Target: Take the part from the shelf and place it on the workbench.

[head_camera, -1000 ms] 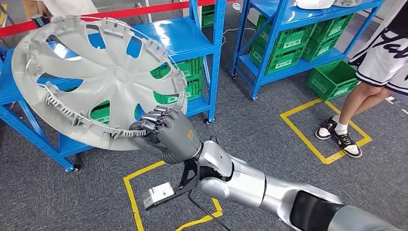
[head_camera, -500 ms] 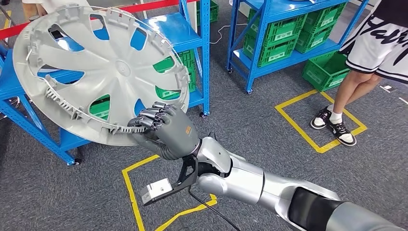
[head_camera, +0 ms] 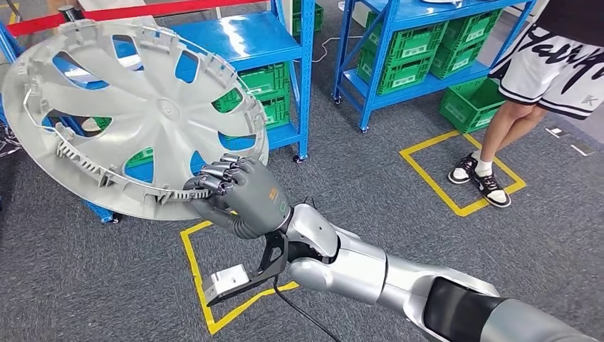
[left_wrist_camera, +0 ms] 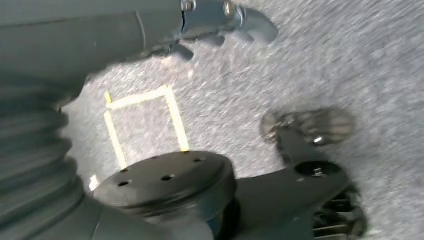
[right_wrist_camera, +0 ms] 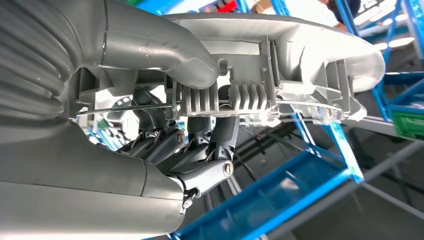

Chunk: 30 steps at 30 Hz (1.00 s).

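The part is a big grey plastic wheel cover (head_camera: 142,107) with spoke-shaped cut-outs, held up tilted in front of the blue shelf (head_camera: 249,39). My right hand (head_camera: 242,196) grips its lower rim, fingers curled over the ribbed inner edge. In the right wrist view the thumb (right_wrist_camera: 150,40) lies on one face of the wheel cover (right_wrist_camera: 300,45) and the dark fingers (right_wrist_camera: 200,150) press from the other side. My left hand (left_wrist_camera: 150,30) hangs over grey carpet, and its fingers are too blurred to read.
A second blue shelf (head_camera: 427,21) with green crates (head_camera: 406,57) stands at the back right. A person (head_camera: 548,64) in shorts and sneakers stands by a yellow floor square (head_camera: 463,171). Another yellow square (head_camera: 196,271) lies under my right arm. A red bar (head_camera: 128,11) runs behind the cover.
The whole picture has shifted, so the camera has moved. My right hand keeps its grip on the wheel cover, which now sits a little further left and lower in the picture.
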Each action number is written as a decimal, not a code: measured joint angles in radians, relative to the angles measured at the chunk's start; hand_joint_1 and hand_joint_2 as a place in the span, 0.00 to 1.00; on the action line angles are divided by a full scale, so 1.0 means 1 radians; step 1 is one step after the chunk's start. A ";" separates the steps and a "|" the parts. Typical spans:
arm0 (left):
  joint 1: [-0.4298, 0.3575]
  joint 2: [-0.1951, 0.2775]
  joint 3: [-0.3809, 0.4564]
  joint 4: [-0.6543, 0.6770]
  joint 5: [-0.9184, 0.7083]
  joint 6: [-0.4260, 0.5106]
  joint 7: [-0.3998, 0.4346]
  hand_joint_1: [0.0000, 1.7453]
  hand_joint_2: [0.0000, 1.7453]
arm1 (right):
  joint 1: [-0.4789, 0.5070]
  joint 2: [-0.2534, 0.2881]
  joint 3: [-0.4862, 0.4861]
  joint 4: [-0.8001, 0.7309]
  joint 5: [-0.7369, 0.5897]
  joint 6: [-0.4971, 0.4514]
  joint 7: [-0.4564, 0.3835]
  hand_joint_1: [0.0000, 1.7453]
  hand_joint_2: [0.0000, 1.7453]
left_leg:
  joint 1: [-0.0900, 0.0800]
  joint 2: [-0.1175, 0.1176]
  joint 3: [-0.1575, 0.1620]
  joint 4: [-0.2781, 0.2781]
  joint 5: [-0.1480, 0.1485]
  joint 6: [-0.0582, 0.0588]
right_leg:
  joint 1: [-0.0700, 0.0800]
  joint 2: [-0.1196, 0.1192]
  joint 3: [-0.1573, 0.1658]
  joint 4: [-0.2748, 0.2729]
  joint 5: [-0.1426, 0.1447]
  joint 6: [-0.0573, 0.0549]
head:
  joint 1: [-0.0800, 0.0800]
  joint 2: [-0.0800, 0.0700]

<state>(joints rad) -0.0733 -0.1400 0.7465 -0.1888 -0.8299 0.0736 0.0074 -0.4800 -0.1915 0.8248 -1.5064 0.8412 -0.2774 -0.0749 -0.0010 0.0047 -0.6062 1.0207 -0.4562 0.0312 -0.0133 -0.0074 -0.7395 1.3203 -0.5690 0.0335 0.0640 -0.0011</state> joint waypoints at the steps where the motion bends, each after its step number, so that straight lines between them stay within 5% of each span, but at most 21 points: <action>1: 0.001 0.000 0.000 0.000 0.000 0.000 0.001 0.00 1.00 | 0.004 0.000 0.000 0.000 0.002 0.000 0.003 1.00 1.00 | 0.000 0.000 -0.019 0.004 0.011 -0.002 | 0.001 0.000 0.032 -0.017 0.025 -0.003 | 0.000 0.000; 3: 0.003 0.000 0.000 0.000 0.000 0.000 0.001 0.00 1.00 | 0.014 0.000 0.001 -0.001 0.015 0.000 0.007 1.00 1.00 | -0.001 0.000 -0.050 0.013 0.031 -0.007 | 0.004 0.000 0.140 -0.138 0.050 -0.013 | 0.001 0.000; 5: 0.003 -0.001 0.000 0.000 -0.001 -0.002 0.000 0.00 1.00 | 0.028 0.000 0.001 -0.005 0.032 -0.002 0.009 1.00 1.00 | -0.002 -0.001 -0.065 0.017 0.050 -0.017 | 0.011 0.000 0.231 -0.270 0.023 -0.024 | 0.001 0.000; 7: 0.005 -0.001 0.000 0.000 -0.002 -0.003 -0.002 0.00 1.00 | 0.042 0.001 0.001 -0.009 0.045 -0.002 0.009 1.00 1.00 | -0.002 0.000 -0.068 0.011 0.070 -0.030 | 0.016 0.000 0.247 -0.314 0.013 -0.033 | 0.004 0.000; 9: 0.006 0.000 0.000 0.001 -0.002 -0.004 -0.003 0.00 1.00 | 0.049 0.002 0.001 -0.010 0.053 0.001 0.007 1.00 1.00 | 0.000 -0.001 -0.076 0.015 0.062 -0.043 | 0.012 -0.002 0.229 -0.317 0.036 -0.047 | 0.004 0.000; 11: 0.007 0.000 0.001 0.001 -0.001 -0.004 -0.003 0.00 1.00 | 0.050 0.005 0.001 -0.010 0.057 0.006 0.006 1.00 1.00 | 0.003 -0.002 -0.098 0.077 -0.021 -0.055 | 0.007 -0.005 0.203 -0.320 0.063 -0.059 | 0.002 0.000; 13: 0.005 0.000 0.001 0.002 -0.001 -0.005 -0.003 0.00 1.00 | 0.050 0.010 0.001 -0.010 0.058 0.011 0.005 1.00 1.00 | 0.005 -0.003 -0.122 0.196 -0.118 -0.066 | 0.007 -0.005 0.172 -0.318 0.089 -0.063 | 0.000 0.000; 14: 0.004 0.000 0.001 0.002 -0.001 -0.005 -0.003 0.00 1.00 | 0.051 0.011 0.001 -0.010 0.059 0.014 0.005 1.00 1.00 | 0.006 -0.003 -0.125 0.250 -0.135 -0.070 | 0.007 -0.005 0.155 -0.317 0.102 -0.062 | 0.000 0.000; 16: 0.003 0.000 0.001 0.001 -0.001 -0.005 -0.001 0.00 1.00 | 0.050 0.011 0.001 -0.010 0.060 0.020 0.004 1.00 1.00 | 0.009 -0.003 -0.093 0.281 -0.102 -0.073 | 0.006 -0.006 0.118 -0.312 0.129 -0.058 | 0.000 0.000; 18: 0.002 0.000 0.001 0.001 -0.001 -0.005 0.000 0.00 1.00 | 0.048 0.011 0.001 -0.010 0.058 0.028 0.003 1.00 1.00 | 0.012 -0.003 0.000 0.188 -0.064 -0.073 | 0.006 -0.005 0.086 -0.305 0.152 -0.051 | 0.000 0.000; 20: -0.002 0.000 0.001 0.000 -0.003 -0.005 -0.001 0.00 1.00 | 0.041 0.012 0.001 -0.010 0.052 0.035 0.001 1.00 1.00 | 0.009 -0.006 0.101 0.049 -0.089 -0.063 | 0.007 -0.006 0.067 -0.298 0.171 -0.040 | 0.002 0.000; 21: -0.004 0.000 0.001 -0.001 -0.005 -0.005 -0.004 0.00 1.00 | 0.036 0.012 0.001 -0.009 0.049 0.038 0.000 1.00 1.00 | 0.007 -0.008 0.125 0.005 -0.106 -0.055 | 0.007 -0.007 0.063 -0.297 0.180 -0.034 | 0.001 0.000; 23: -0.005 -0.001 0.001 -0.001 -0.009 -0.008 -0.016 0.00 1.00 | 0.029 0.012 0.001 -0.008 0.046 0.040 -0.006 1.00 1.00 | 0.003 -0.008 0.121 -0.014 -0.104 -0.033 | 0.005 -0.007 0.057 -0.302 0.197 -0.020 | 0.000 0.000; 24: -0.004 -0.001 0.001 -0.001 -0.010 -0.010 -0.022 0.00 1.00 | 0.027 0.012 0.001 -0.006 0.047 0.040 -0.009 1.00 1.00 | 0.004 -0.007 0.115 -0.015 -0.097 -0.023 | 0.003 -0.006 0.053 -0.298 0.190 -0.013 | -0.002 0.000; 26: -0.003 -0.001 0.001 -0.001 -0.011 -0.017 -0.029 0.00 1.00 | 0.026 0.012 0.001 -0.005 0.055 0.035 -0.011 1.00 1.00 | 0.005 -0.003 0.098 -0.018 -0.077 -0.007 | 0.000 -0.003 0.029 -0.238 0.124 -0.003 | -0.004 0.000; 28: -0.003 -0.001 0.002 -0.001 -0.013 -0.020 -0.030 0.00 1.00 | 0.025 0.012 0.001 -0.005 0.066 0.029 -0.009 1.00 1.00 | 0.005 -0.002 0.075 -0.016 -0.057 -0.001 | -0.001 -0.001 -0.010 -0.108 0.030 0.004 | -0.003 0.000; 30: -0.002 -0.001 0.002 -0.001 -0.014 -0.021 -0.030 0.00 1.00 | 0.026 0.012 0.001 -0.003 0.075 0.026 -0.004 1.00 1.00 | 0.004 -0.007 0.051 -0.012 -0.038 -0.004 | -0.001 0.000 -0.025 -0.013 0.005 0.006 | -0.003 0.000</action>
<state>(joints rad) -0.0753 -0.1409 0.7484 -0.1896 -0.8435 0.0523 -0.0225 -0.4544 -0.1797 0.8258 -1.5098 0.9165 -0.2515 -0.0790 0.0029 -0.0021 -0.5554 1.0082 -0.4941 0.0275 -0.0141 -0.0073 -0.7645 1.3070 -0.5636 0.0398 0.0614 -0.0011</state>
